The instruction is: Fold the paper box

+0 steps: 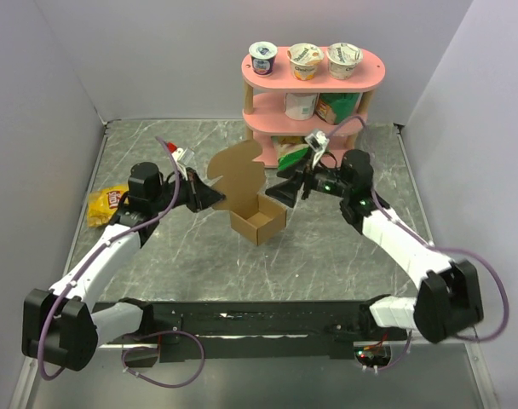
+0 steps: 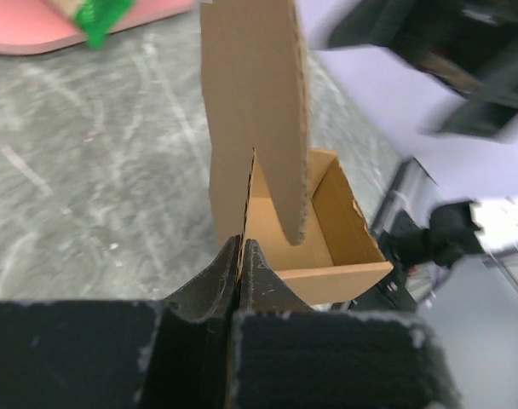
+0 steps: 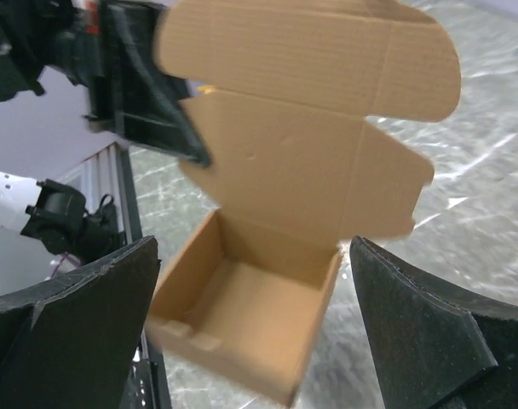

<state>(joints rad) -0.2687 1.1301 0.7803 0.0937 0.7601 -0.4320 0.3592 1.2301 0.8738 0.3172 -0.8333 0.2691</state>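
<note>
The paper box [image 1: 257, 223] is a small brown cardboard tray held open-topped above the marble table, with its lid flap [image 1: 238, 170] raised upright at the back left. My left gripper [image 1: 215, 198] is shut on the lid's edge; in the left wrist view its fingertips [image 2: 242, 251] pinch the cardboard sheet [image 2: 255, 102] above the tray [image 2: 327, 247]. My right gripper [image 1: 284, 189] hovers open to the right of the box. From the right wrist, the open tray [image 3: 242, 315] lies between the wide-apart fingers [image 3: 89, 315] without touching them, and the lid [image 3: 310, 111] stands behind it.
A pink three-tier shelf [image 1: 314, 81] with yogurt cups stands at the back, and a green bag [image 1: 291, 158] sits at its foot close behind the right gripper. A yellow snack bag [image 1: 106, 204] lies at the left wall. Grey walls enclose the table.
</note>
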